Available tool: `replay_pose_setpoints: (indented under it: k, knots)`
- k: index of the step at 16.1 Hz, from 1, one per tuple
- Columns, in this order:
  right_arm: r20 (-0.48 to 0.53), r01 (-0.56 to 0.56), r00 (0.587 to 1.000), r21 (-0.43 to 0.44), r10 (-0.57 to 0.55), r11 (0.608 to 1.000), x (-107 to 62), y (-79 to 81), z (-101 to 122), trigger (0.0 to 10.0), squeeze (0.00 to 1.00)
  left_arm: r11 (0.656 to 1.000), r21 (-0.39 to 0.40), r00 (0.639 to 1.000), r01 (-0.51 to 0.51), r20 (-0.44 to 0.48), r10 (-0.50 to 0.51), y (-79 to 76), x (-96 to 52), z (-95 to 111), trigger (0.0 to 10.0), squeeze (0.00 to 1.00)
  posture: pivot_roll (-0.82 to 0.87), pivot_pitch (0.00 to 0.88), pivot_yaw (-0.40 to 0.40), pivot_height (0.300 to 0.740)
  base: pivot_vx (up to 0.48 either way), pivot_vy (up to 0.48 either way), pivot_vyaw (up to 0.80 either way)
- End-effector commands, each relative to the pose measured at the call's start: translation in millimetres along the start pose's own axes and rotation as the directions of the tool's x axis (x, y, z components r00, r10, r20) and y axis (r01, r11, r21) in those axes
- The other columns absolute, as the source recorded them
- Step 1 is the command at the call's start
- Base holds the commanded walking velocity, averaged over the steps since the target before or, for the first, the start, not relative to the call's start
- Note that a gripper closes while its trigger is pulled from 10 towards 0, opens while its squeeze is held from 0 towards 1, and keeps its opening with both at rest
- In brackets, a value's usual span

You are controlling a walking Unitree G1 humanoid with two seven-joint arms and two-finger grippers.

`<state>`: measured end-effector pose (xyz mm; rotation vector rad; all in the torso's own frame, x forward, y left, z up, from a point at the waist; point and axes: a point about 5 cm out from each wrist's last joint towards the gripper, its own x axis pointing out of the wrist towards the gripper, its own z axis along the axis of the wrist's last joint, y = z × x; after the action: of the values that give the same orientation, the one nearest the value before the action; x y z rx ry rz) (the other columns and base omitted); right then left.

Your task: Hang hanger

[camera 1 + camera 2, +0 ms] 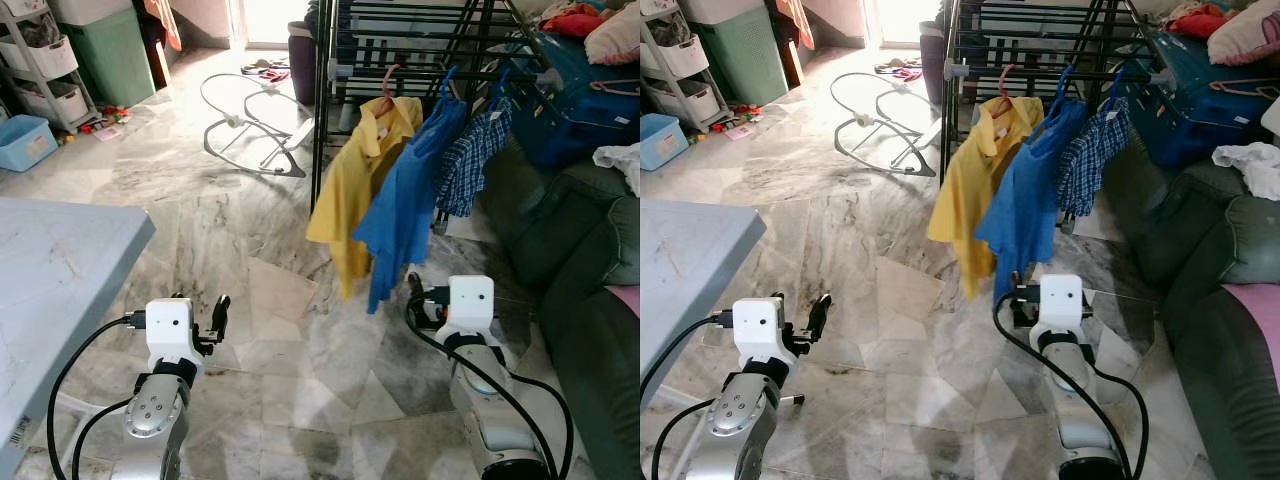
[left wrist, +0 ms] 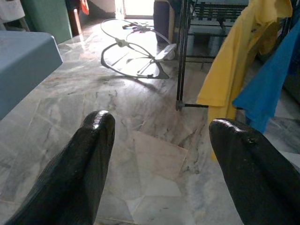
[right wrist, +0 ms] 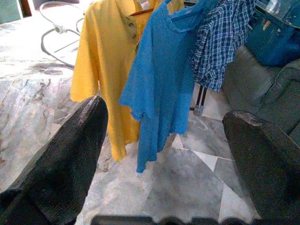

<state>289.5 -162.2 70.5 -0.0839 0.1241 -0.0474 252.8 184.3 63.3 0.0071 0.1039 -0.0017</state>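
Note:
A black drying rack (image 1: 330, 100) stands ahead on the marble floor. From its rail hang a yellow shirt (image 1: 355, 180) on a pink hanger (image 1: 385, 85), a blue shirt (image 1: 410, 200) and a checked shirt (image 1: 475, 160), the last two on blue hangers. My left gripper (image 1: 200, 310) is held low beside the table, open and empty, with its fingers (image 2: 93, 140) spread over bare floor. My right gripper (image 1: 420, 295) is open and empty too, low in front of the blue shirt (image 3: 159, 84). A loose pink hanger (image 1: 615, 88) lies on the blue bag at the far right.
A grey table (image 1: 60, 260) juts in from the left. A dark green sofa (image 1: 580, 280) runs along the right, with a blue bag (image 1: 570, 110) and laundry on it. A wire bouncer frame (image 1: 250, 130) lies on the floor. Storage shelves, a blue tub (image 1: 22, 140) and a green bin (image 1: 110, 50) line the far left.

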Motion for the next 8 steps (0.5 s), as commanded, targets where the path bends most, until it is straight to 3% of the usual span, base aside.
replay_pose_setpoints:
  k: [1, 8]
  knots:
    - [0.008, -0.005, 1.000, 0.008, 0.005, 1.000, -1.2, 0.2, 0.9, 10.0, 0.00, 1.000, 0.000, 1.000, -0.008, -0.011, 0.008, 0.4, -1.4, -3.5, 10.0, 0.00, -0.09, 0.069, -0.021, 0.740, 0.000, 0.000, 0.00]
    - [0.008, -0.005, 1.000, 0.008, 0.005, 1.000, -1.2, 0.2, 0.9, 10.0, 0.00, 1.000, 0.000, 1.000, -0.008, -0.011, 0.008, 0.4, -1.4, -3.5, 10.0, 0.00, -0.09, 0.069, -0.021, 0.740, 0.000, 0.000, 0.00]
